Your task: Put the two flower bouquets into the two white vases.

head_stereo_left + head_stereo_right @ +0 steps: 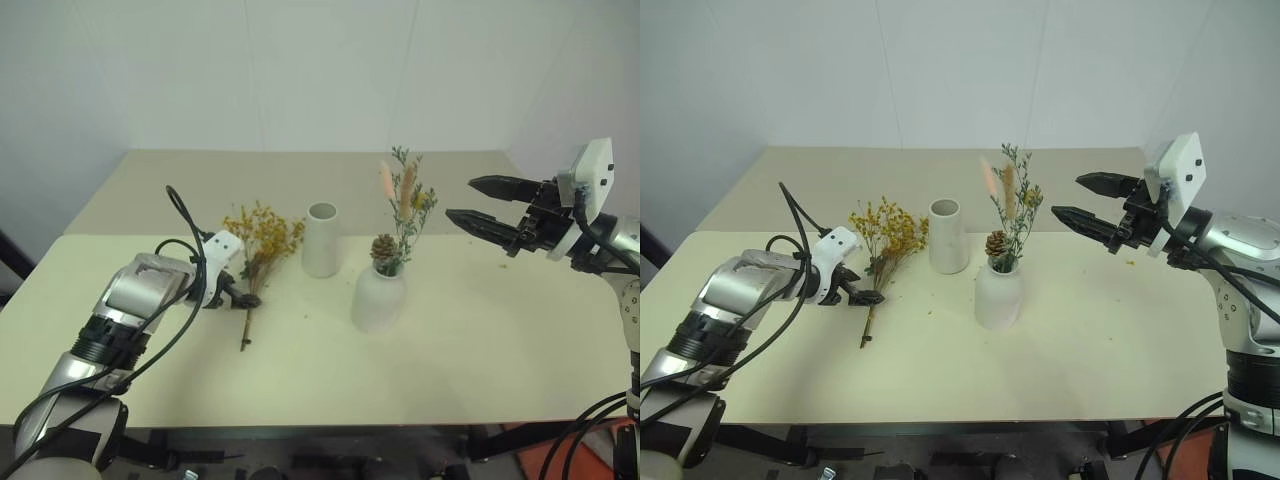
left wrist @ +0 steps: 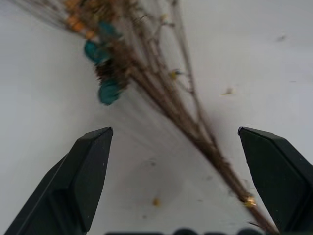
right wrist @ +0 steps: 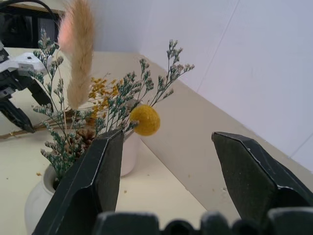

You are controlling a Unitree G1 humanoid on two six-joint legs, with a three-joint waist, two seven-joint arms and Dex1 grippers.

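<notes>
The bushy dried yellow-orange bunch on thin brown stems (image 1: 258, 250) lies flat on the pale bench (image 1: 440, 360), left of centre — heads toward the far edge, stem ends toward the near edge. The left pincer (image 1: 243, 295) stands wide right over the stems, straddling them crosswise in its wrist view, and is far the nearer arm. The tall white cylinder vase (image 1: 321, 239) waits empty just beside the flower heads. The sparse green sprig bunch (image 1: 403, 215) already sits in the rounded white vase (image 1: 378, 297). The right pincer (image 1: 472, 203) hangs empty and parted, near that bunch's tips. Whether the left fingertips touch the bench is hard to tell.
</notes>
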